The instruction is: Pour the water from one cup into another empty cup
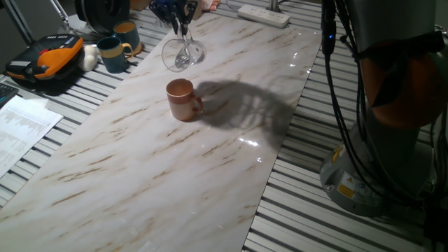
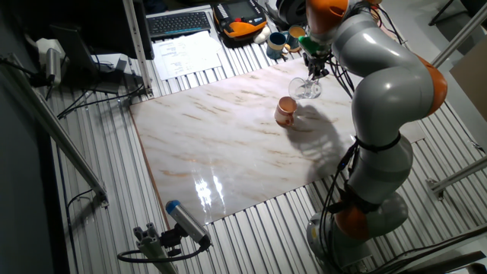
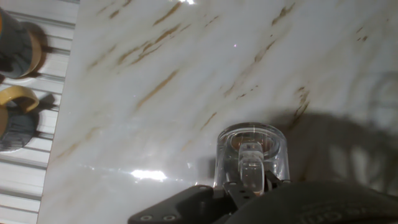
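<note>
On marble board (image 1: 175,168), gripper (image 1: 179,26) grips tilted glass mug (image 1: 183,54) (above terracotta mug (image 1: 183,99)).

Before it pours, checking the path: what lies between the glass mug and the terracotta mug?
Nothing: only bare marble between the glass mug and terracotta mug, in one fixed view.

The grey and orange arm (image 2: 384,91) rises from its base, bends over at the elbow and reaches down toward the far side. The gripper (image 1: 180,28) points downward, its fingers (image 3: 252,163) clamped on the glass mug (image 1: 183,53), which hangs tilted just beneath them.
</note>
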`<action>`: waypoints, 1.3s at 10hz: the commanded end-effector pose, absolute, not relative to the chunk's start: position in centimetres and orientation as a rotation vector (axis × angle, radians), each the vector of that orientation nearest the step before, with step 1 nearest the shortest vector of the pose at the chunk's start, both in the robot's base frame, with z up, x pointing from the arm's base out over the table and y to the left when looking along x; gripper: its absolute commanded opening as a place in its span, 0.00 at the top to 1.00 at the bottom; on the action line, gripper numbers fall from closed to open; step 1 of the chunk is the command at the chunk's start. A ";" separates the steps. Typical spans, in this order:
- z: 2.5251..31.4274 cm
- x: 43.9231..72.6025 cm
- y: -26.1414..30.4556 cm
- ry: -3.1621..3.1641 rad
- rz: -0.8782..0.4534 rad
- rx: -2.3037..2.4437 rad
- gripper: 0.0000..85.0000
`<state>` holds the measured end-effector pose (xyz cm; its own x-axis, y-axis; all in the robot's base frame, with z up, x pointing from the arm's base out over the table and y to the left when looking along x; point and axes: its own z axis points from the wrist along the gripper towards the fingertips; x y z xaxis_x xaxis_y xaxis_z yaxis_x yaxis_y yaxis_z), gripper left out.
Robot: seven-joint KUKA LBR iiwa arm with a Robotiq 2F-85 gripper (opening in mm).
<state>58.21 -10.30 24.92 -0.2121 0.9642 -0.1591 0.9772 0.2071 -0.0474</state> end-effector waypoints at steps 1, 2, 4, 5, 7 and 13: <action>24.9 58.2 -10.3 2.365 -0.194 1.910 1.00; 24.9 58.2 -10.3 2.364 -0.188 1.912 1.00; 24.9 58.3 -10.3 2.361 -0.187 1.909 1.00; 24.9 58.3 -10.3 2.362 -0.178 1.909 1.00; 24.9 58.3 -10.3 2.369 -0.159 1.898 1.00; 24.9 58.2 -10.3 2.358 -0.156 1.897 1.00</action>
